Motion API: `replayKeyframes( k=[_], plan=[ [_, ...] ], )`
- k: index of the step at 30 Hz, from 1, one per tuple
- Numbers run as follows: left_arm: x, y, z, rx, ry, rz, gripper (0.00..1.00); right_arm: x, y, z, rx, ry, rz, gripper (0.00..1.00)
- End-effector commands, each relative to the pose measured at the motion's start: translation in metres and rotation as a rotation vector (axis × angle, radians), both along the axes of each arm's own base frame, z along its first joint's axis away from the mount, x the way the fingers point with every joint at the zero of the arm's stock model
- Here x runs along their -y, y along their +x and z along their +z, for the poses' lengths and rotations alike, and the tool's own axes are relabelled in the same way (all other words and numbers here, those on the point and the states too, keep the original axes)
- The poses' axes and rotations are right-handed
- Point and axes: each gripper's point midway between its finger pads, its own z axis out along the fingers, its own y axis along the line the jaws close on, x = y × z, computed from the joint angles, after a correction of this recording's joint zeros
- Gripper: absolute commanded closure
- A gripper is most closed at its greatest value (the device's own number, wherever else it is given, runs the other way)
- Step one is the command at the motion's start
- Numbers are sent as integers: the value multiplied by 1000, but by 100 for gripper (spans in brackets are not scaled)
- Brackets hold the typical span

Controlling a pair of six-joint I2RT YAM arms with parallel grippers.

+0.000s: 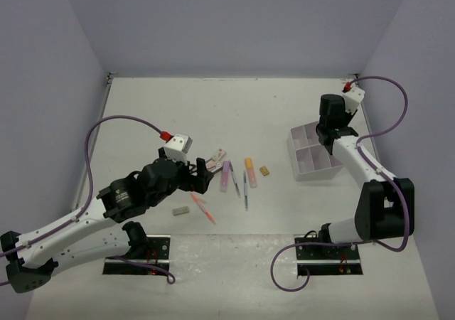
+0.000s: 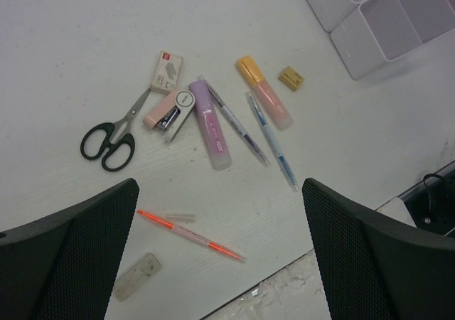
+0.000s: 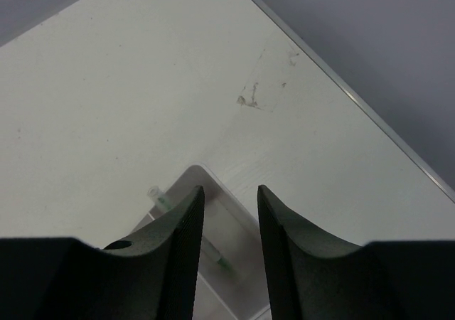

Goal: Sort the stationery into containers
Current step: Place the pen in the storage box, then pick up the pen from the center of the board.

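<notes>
The stationery lies in a cluster left of table centre: black-handled scissors (image 2: pixel 114 139), a purple marker (image 2: pixel 210 124), an orange-capped pink marker (image 2: pixel 264 92), two thin pens (image 2: pixel 238 124) (image 2: pixel 274 142), a tan eraser (image 2: pixel 290 78), an orange-red pen (image 2: pixel 192 236) and a grey eraser (image 2: pixel 136 276). My left gripper (image 2: pixel 219 192) (image 1: pixel 205 174) hovers open and empty above the orange-red pen. The white divided tray (image 1: pixel 313 156) stands at the right. My right gripper (image 3: pixel 229 199) (image 1: pixel 328 136) hangs open and empty over its far corner (image 3: pixel 238 208), where a clear green pen (image 3: pixel 217 256) lies in a compartment.
A small pink stapler (image 2: pixel 167 114), a white staple box (image 2: pixel 167 71) and a clear pen cap (image 2: pixel 176 216) lie among the stationery. A seam in the tabletop runs just below the orange-red pen. Grey walls enclose the table.
</notes>
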Motion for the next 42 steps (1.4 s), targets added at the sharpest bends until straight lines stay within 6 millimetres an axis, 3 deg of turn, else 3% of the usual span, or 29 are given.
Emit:
replayKeyframes(
  k=[1,4,7,11,13,16,19,22,23,28,31,42],
  plan=[
    [8,1,2,0,-25,-14,0,0,1,24,85,24,-10,61],
    [7,3,-2,-3,-19,-1,0,-3,-4,36,108,37,1,58],
    [-3,9,-7,-18,0,85,0,-16,-19,80,205,47,48,52],
    [-29,25,-11,-18,66,281,0,-71,-44,126,263,51,241,44],
    [-47,34,-17,-15,141,399,0,-118,-57,146,268,97,420,38],
    [-70,46,-26,-39,233,547,0,-175,-77,122,127,158,605,34],
    [-74,53,-30,-72,247,602,0,-234,-96,86,-33,237,786,25],
    [-78,56,-22,-63,214,624,0,-270,-117,58,-117,292,863,26],
    [-80,56,-17,-54,206,632,0,-278,-122,49,-136,304,881,27],
    [-94,55,13,16,240,602,0,-308,-148,5,-246,335,936,52],
    [-87,52,22,47,248,492,0,-324,-157,-9,-287,345,975,55],
    [-103,42,5,60,256,490,0,-380,-173,-49,-400,346,1062,63]
  ],
)
